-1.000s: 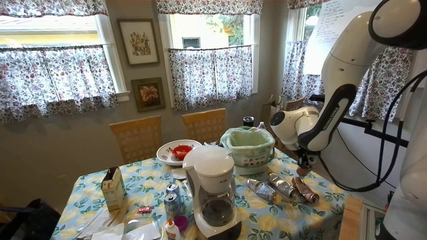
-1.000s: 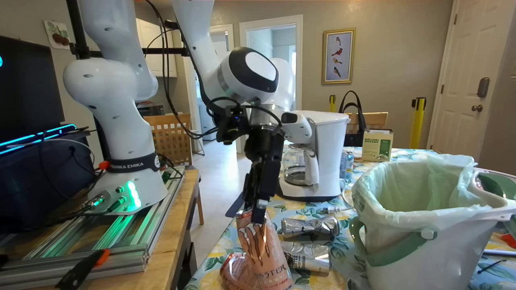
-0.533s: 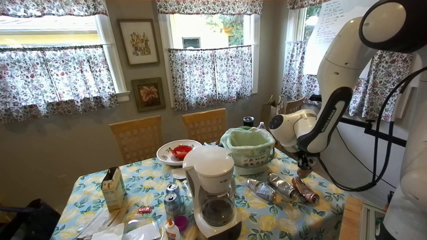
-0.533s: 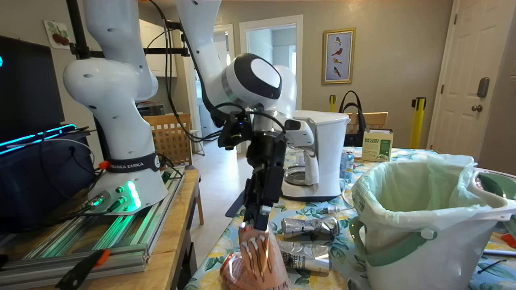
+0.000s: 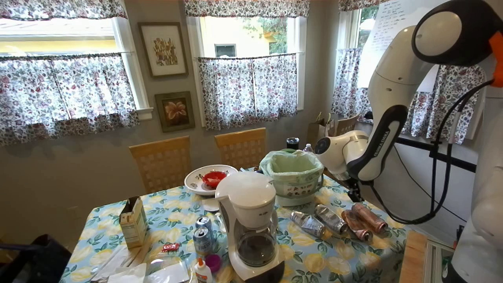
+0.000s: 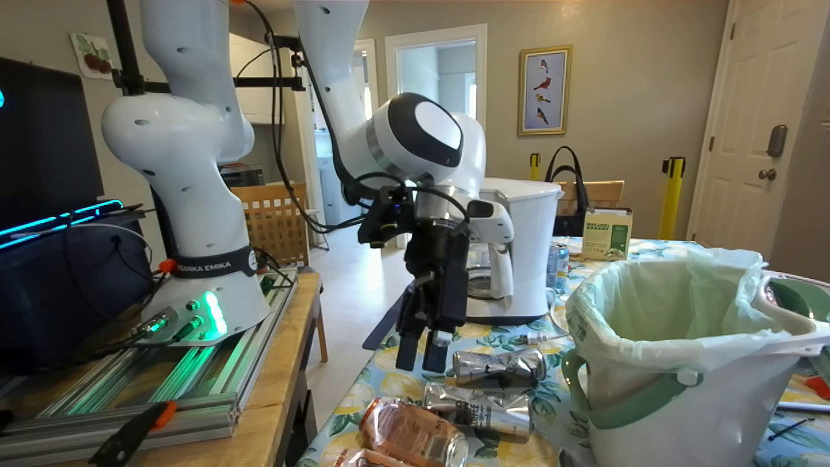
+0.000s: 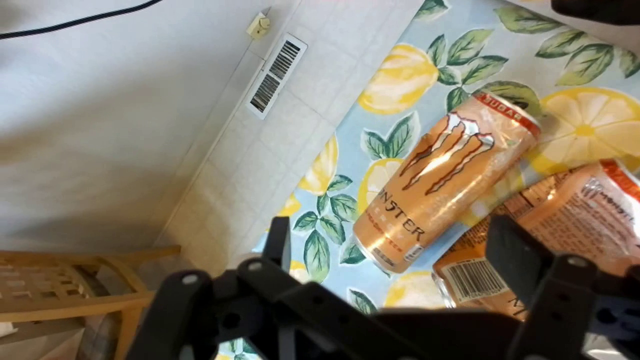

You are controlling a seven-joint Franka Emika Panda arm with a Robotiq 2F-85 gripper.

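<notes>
My gripper (image 7: 396,250) stands wide open above the lemon-print tablecloth, nothing between its fingers. In both exterior views the gripper (image 6: 421,355) (image 5: 355,194) hangs over the cans, fingers pointing down. An orange Monster can (image 7: 445,185) lies on its side near the table's edge, just beyond the fingertips in the wrist view. Beside it lies a crumpled orange can (image 7: 475,282), partly covered there by the right finger (image 7: 517,255). In an exterior view the two orange cans (image 5: 370,218) rest side by side; the Monster can (image 6: 366,459) is cut off by the frame elsewhere.
Two crushed silver cans (image 5: 307,224) (image 6: 480,412) lie alongside. A white bin (image 6: 681,402) with a green liner (image 5: 292,165) stands close to them. The coffee maker (image 5: 251,208) stands on the table, with a carton (image 5: 133,224) and blue cans (image 5: 202,240) farther off.
The jaws have opened and let go of the Monster can, which has dropped from a tilted stance onto its side. The crumpled can has shifted slightly. My gripper has moved a little away from them.
</notes>
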